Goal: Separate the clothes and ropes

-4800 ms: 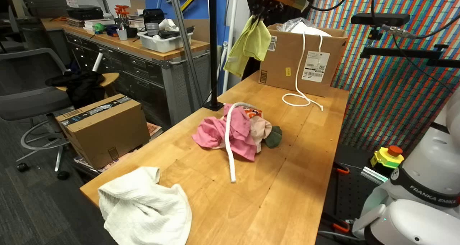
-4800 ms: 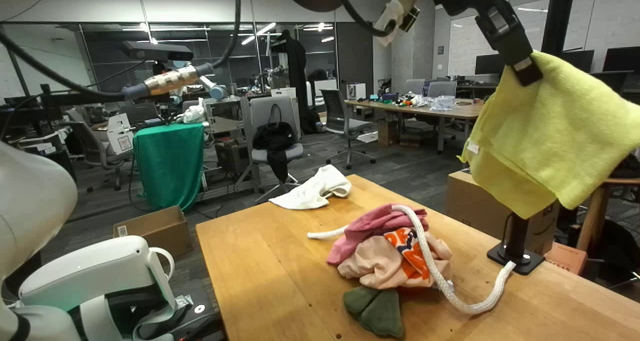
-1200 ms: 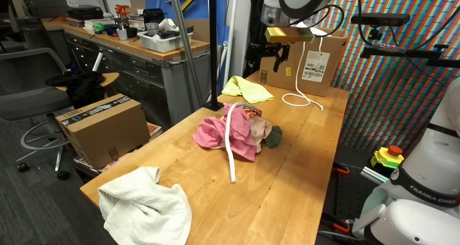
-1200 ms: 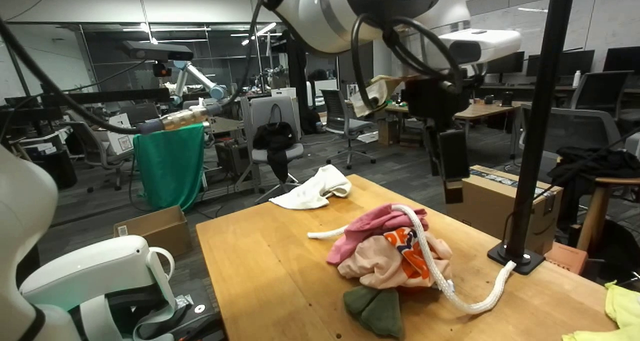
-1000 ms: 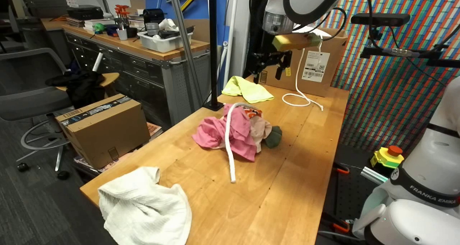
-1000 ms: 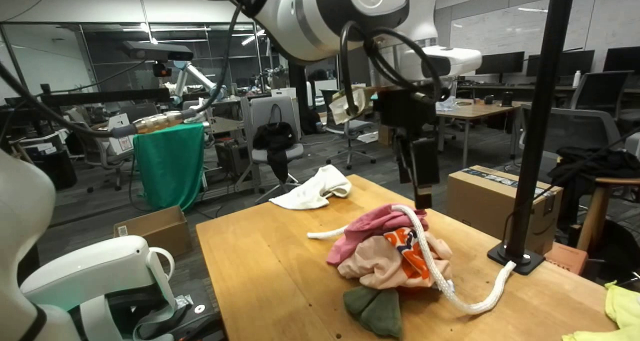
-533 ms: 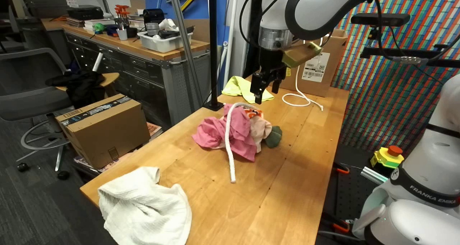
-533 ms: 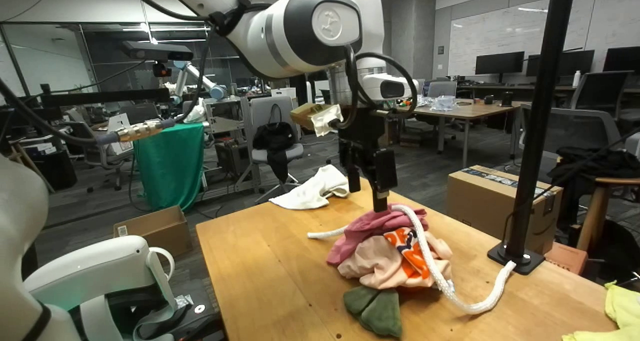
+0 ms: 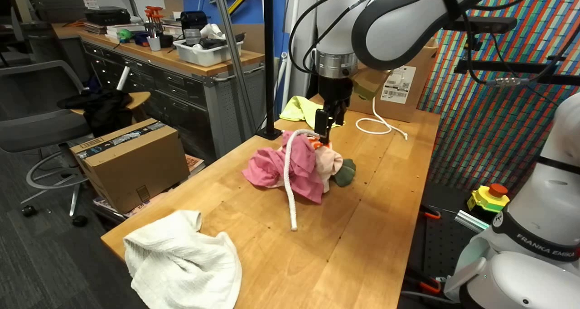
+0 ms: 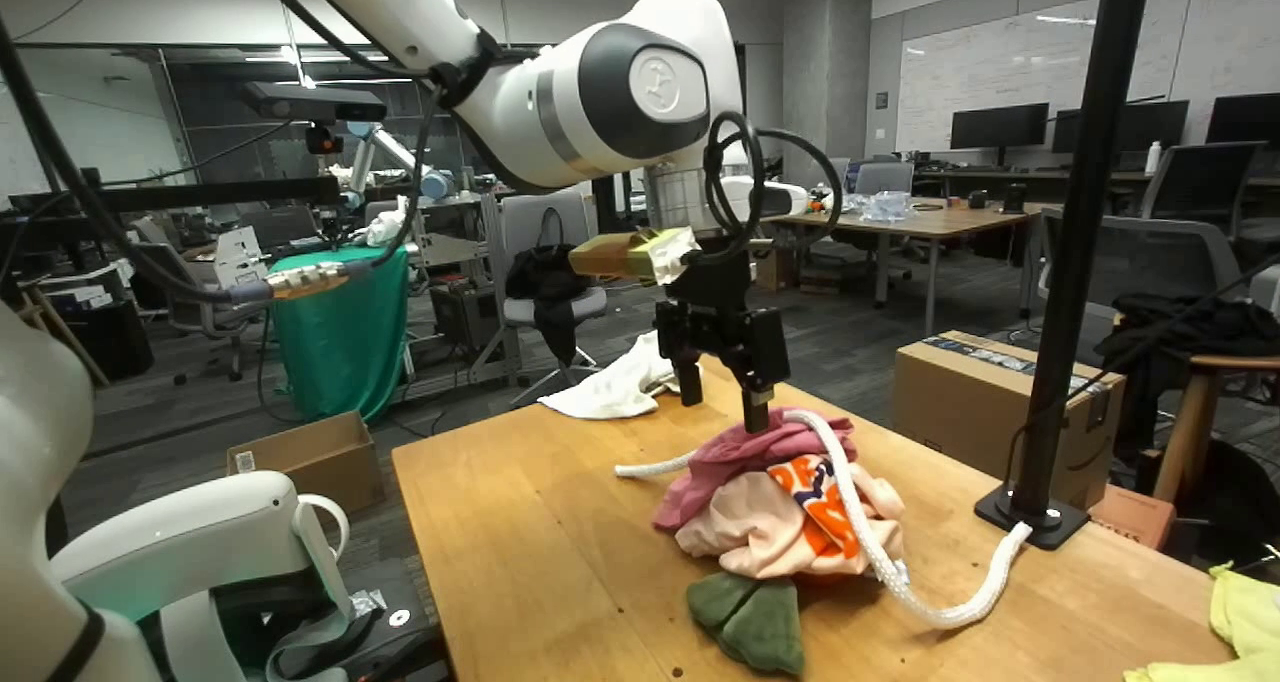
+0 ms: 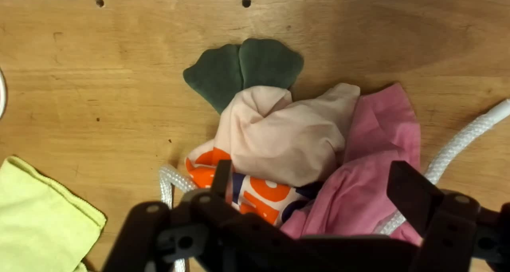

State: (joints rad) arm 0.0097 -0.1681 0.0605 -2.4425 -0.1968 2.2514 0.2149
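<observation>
In an exterior view, the gripper (image 10: 724, 410) has just come down over the heap (image 10: 780, 542), its jaws wide with nothing held. Seconds ago it carried the yellow cloth (image 10: 1255, 617); that now lies on the table (image 10: 540, 562), let go along the edge that bears the post (image 10: 1075, 262). The rope (image 10: 853, 502) has not moved: it drapes across the pink cloth (image 10: 745, 447) and pale cloth (image 10: 725, 522), one end near the post's base.

In an exterior view, the yellow cloth lies apart from the heap, toward the end with the box (image 9: 398, 111). The white cloth (image 9: 183, 261) is well away, at the corner where the post edge meets the opposite end. A looped rope (image 9: 389, 127) trails down the box onto the table. The green cloth (image 9: 345, 172) sticks out toward the edge opposite the post.

In the wrist view, the jaws straddle the heap, one side over the orange print (image 11: 273, 190), the other by the pink cloth and rope; contact cannot be told. With the yellow cloth free, the draped rope looks like the main tangle left. Closing here would likely gather cloth along with rope.
</observation>
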